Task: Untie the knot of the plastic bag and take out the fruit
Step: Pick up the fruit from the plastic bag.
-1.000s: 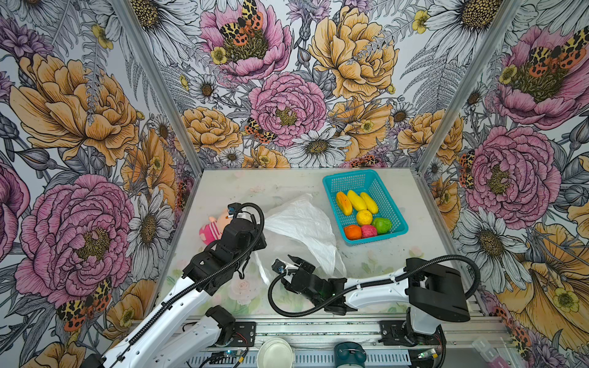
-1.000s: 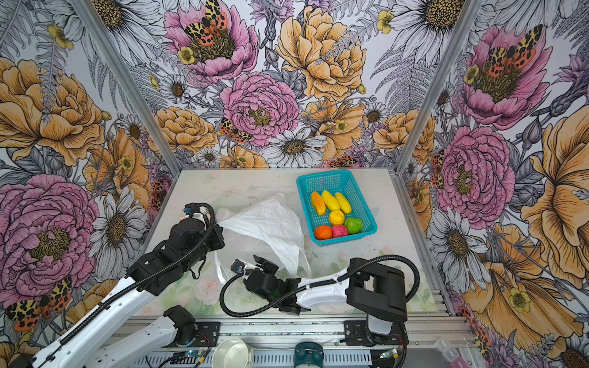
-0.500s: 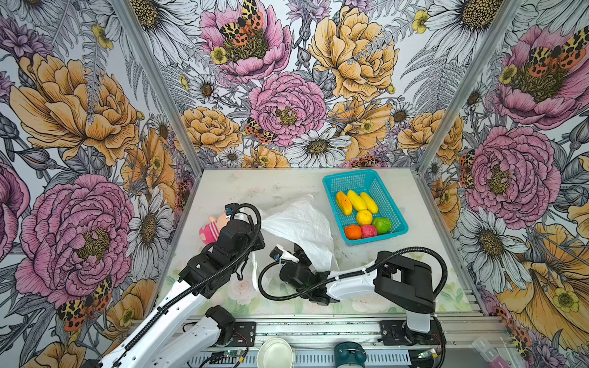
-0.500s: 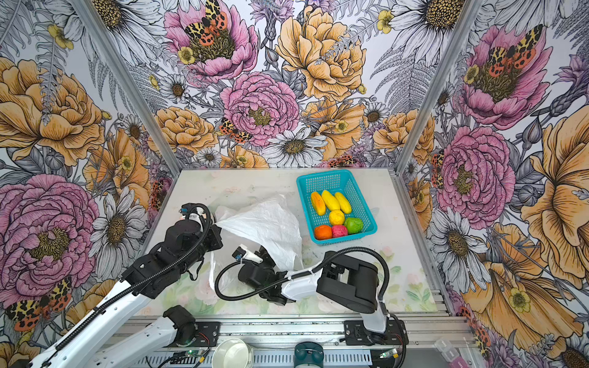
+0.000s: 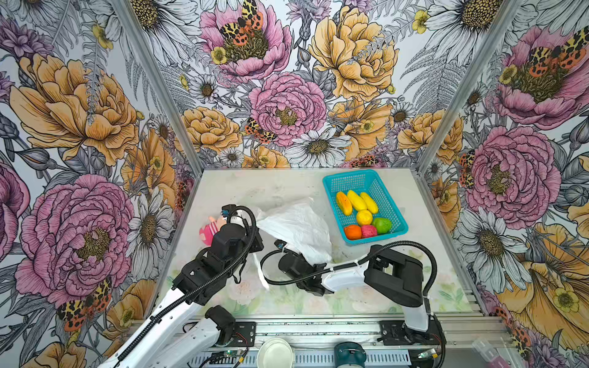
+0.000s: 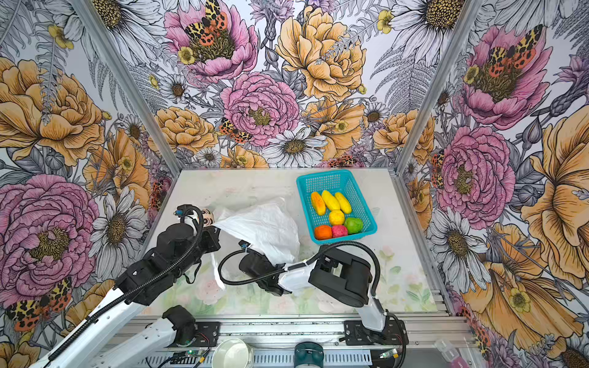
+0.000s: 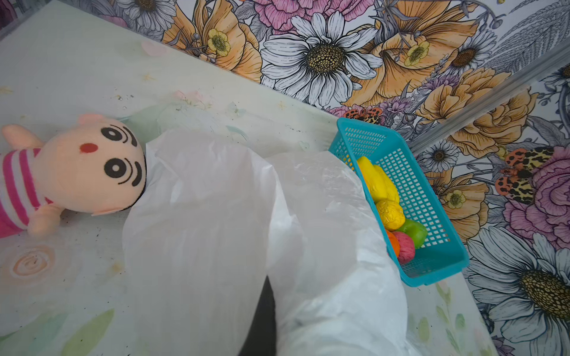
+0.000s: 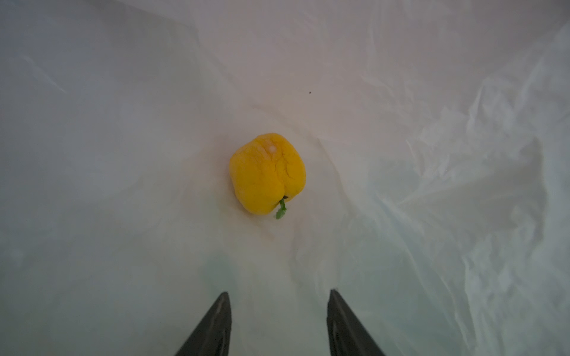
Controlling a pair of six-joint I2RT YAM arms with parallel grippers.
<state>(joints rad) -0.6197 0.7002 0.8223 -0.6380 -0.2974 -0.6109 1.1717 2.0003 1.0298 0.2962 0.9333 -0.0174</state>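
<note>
The white plastic bag (image 5: pixel 296 226) (image 6: pixel 264 229) lies mid-table with its mouth toward the front. My left gripper (image 7: pixel 265 320) is shut on the plastic bag's edge and holds it up; film drapes over the jaws, so only one dark finger shows. My right gripper (image 8: pixel 279 296) stands open inside the bag, its fingers hidden by film in both top views. A yellow fruit (image 8: pixel 267 174) with a green stem rests on the bag floor just ahead of the tips, untouched. Several more fruit (image 5: pixel 363 216) lie in the teal basket (image 5: pixel 350 174). The knot is out of view.
A pink-striped plush doll (image 7: pixel 83 166) (image 5: pixel 208 229) lies left of the bag, touching it by the left wrist. The teal basket (image 6: pixel 325 174) stands at the back right, close to the bag. Floral walls enclose three sides. A white cup (image 5: pixel 274 352) sits below the front rail.
My right gripper has pushed forward from in front of the bag into its mouth. The left gripper has kept its hold on the bag's edge, shifting slightly.
</note>
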